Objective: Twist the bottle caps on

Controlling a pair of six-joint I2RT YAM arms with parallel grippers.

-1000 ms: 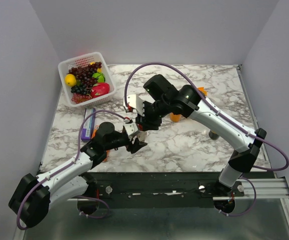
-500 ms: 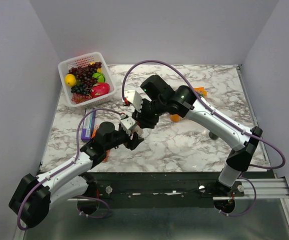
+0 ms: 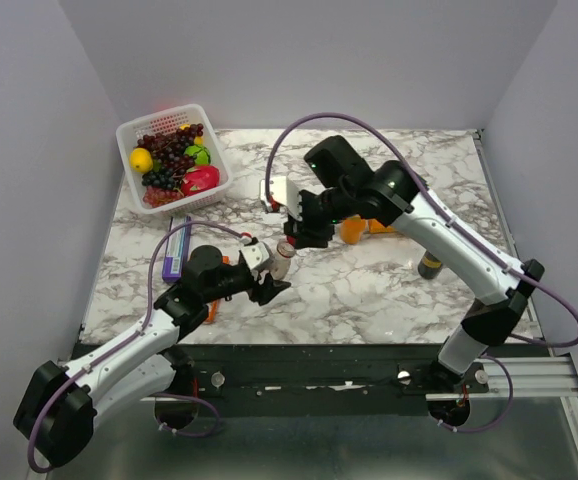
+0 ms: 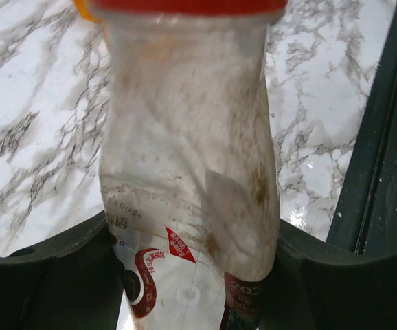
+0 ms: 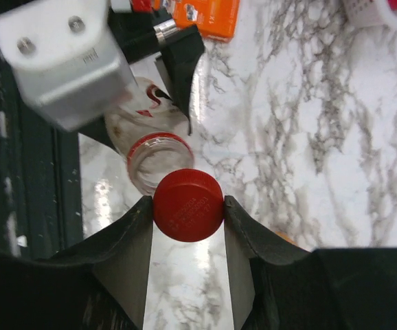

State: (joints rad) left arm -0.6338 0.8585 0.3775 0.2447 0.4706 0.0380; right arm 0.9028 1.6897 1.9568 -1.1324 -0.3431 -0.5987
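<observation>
Near the desk's [image 3: 369, 290] front, the left pincer [image 4: 191, 237] is gripping the bottle [image 4: 191, 151]. The right pincer [image 5: 188, 206] is holding the cap [image 5: 188, 203] just beside its mouth. A basket [image 3: 129, 130] is sitting at the far left.

Fruit basket [image 3: 194, 198], black can [image 3: 429, 265]

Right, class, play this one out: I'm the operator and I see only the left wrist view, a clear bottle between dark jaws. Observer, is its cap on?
Observer: Not yet. The right wrist view shows the red cap clamped in the right gripper, just in front of the open mouth of the clear bottle.
Operator: Is the bottle upright?
Observer: No. In the top view it appears tilted in the left gripper, with its mouth toward the right arm.
Operator: Is anything near that arm?
Observer: A dark can stands on the table beside its forearm.
</observation>
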